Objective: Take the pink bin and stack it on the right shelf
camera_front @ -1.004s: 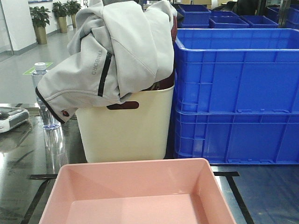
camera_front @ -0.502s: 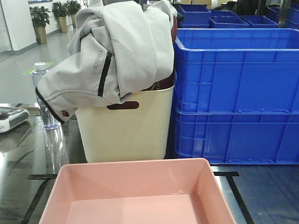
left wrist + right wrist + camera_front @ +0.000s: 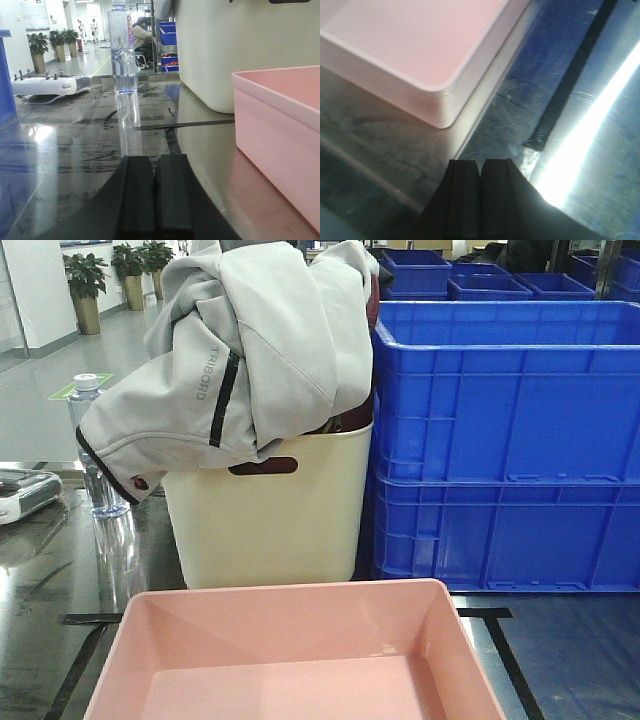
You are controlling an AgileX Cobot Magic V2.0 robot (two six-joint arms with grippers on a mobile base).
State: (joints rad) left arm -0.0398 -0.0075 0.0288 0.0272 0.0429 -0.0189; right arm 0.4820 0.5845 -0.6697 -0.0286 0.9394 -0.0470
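The pink bin (image 3: 290, 655) sits empty at the near edge of the shiny steel top (image 3: 50, 590) with black tape lines, which looks like the right shelf. In the left wrist view the pink bin (image 3: 280, 130) fills the right side, and my left gripper (image 3: 155, 165) hovers low over the steel just left of it, shut with nothing between its fingers. From the right wrist view, a corner of the pink bin (image 3: 420, 55) lies ahead to the upper left of my right gripper (image 3: 480, 167), which is shut and empty above the steel shelf (image 3: 520, 120).
A tall cream bin (image 3: 270, 520) draped with a grey jacket (image 3: 250, 350) stands right behind the pink bin. Stacked blue crates (image 3: 505, 440) stand at the right. A clear water bottle (image 3: 123, 47) and a white device (image 3: 47, 86) stand at the left.
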